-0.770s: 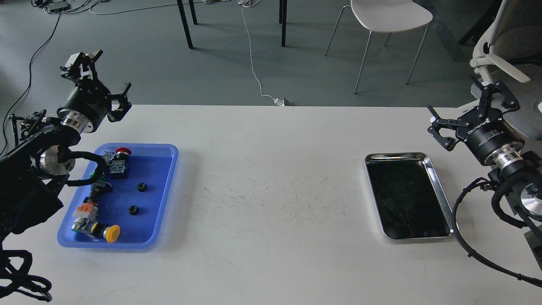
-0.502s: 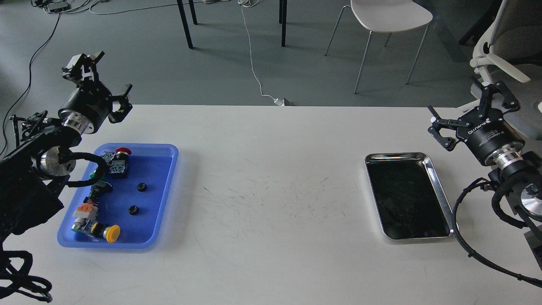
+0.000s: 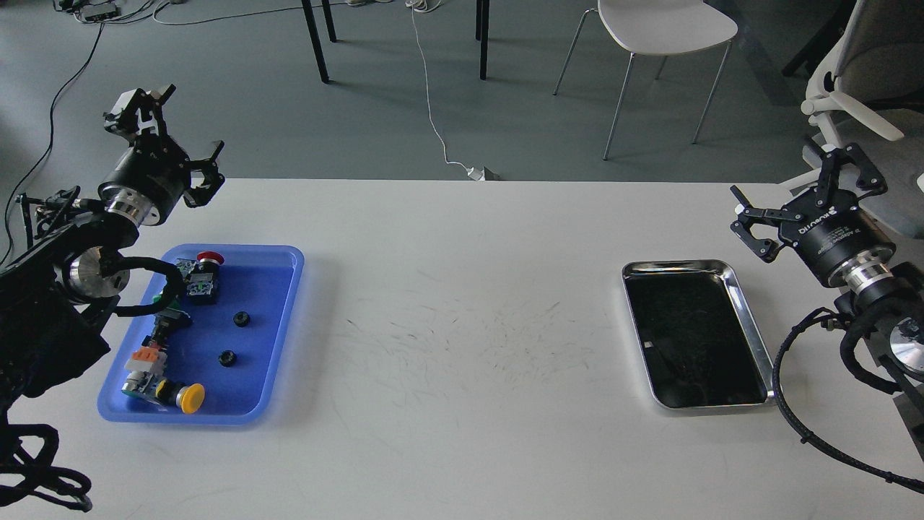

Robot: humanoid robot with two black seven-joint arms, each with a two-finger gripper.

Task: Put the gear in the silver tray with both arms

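Even, bright daylight; soft shadows under the chair (image 3: 660,29); sharp focus; steel tray (image 3: 743,303) rim glints.

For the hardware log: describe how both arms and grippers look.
Both arms are black with silver wrist rings and looping black cables. The left gripper and right gripper are black, each with two angular, linked fingers. The right gripper's body carries white lettering, too small to read.
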